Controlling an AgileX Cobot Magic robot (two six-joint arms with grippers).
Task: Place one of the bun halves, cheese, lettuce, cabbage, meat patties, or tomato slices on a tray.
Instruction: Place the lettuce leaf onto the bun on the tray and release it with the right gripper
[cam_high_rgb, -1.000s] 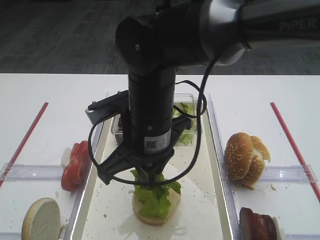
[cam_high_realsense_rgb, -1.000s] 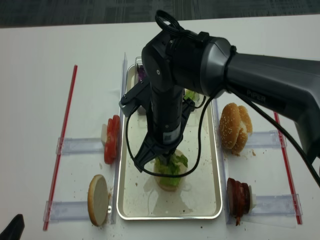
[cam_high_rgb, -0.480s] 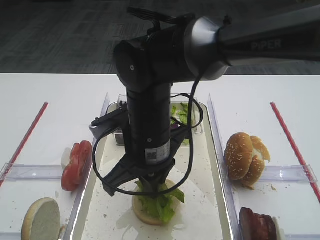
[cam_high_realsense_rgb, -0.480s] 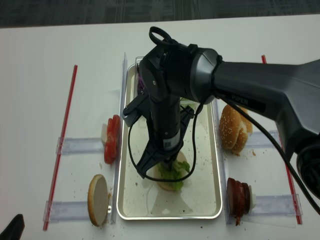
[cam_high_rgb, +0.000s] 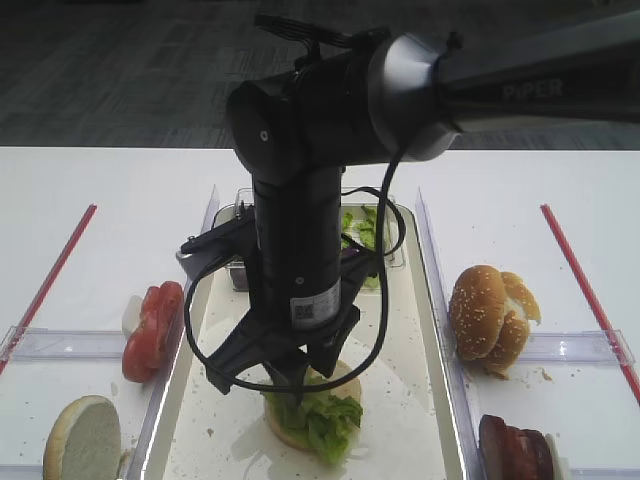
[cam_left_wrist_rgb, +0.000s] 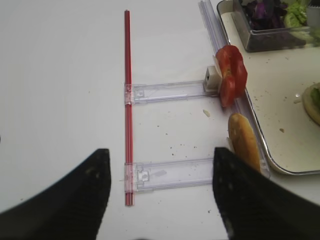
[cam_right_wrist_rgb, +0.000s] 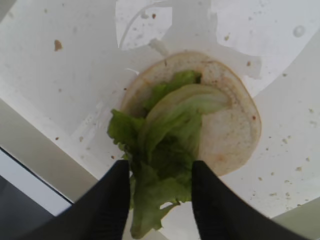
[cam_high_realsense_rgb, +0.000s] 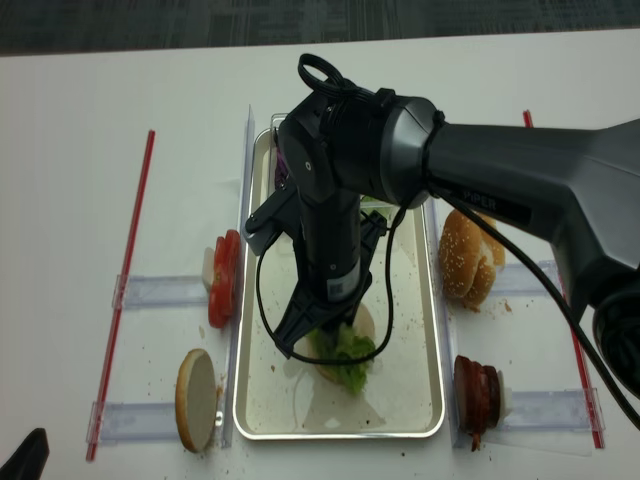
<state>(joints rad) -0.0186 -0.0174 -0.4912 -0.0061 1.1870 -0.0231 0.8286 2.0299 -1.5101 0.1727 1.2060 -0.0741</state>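
white table (cam_high_rgb: 120, 190), dark grey carpet (cam_high_rgb: 110, 70) behind

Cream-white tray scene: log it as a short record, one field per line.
tray: long cream-white rimmed tray, crumb-speckled
on tray: pale flat bun half with crinkly light-green lettuce on top
right gripper: fingers apart, either side of the lettuce's edge
left gripper: open, holding nothing
left of tray: red tomato slices
right of tray: dark meat patties
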